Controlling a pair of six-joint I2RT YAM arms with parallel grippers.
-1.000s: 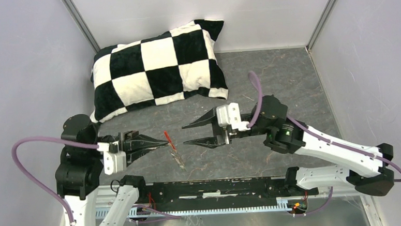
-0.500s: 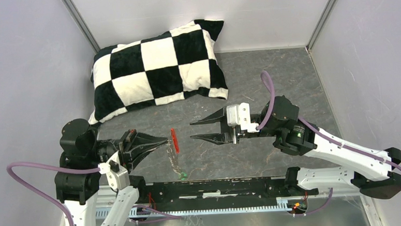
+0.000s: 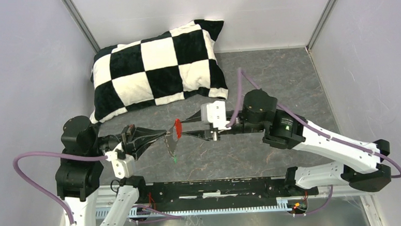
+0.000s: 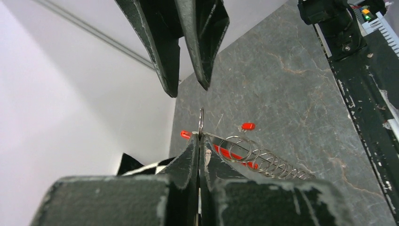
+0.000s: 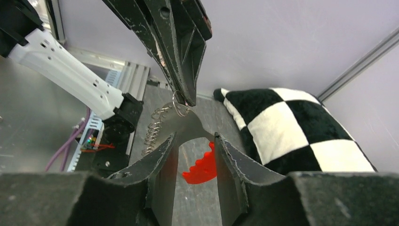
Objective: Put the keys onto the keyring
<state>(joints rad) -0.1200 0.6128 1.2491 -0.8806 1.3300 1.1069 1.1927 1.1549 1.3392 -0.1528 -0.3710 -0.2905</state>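
Observation:
My left gripper is shut on the thin metal ring of the keyring and holds it above the table. The silvery chain hangs down from it, with the green-headed key at its low end. The curved red fob hangs beside the ring. My right gripper is open, its fingers on either side of the fob, tips close to the left gripper's tips. The chain coils show in the left wrist view. A tiny red piece lies on the table; I cannot tell if it is the red-headed key.
A black-and-white checkered pillow lies at the back left of the grey table. Walls close in left, right and rear. A black rail runs along the near edge between the arm bases.
My right gripper has moved left until its open fingers straddle the red fob. The left gripper kept its hold and the chain with the green key has swung up and left.

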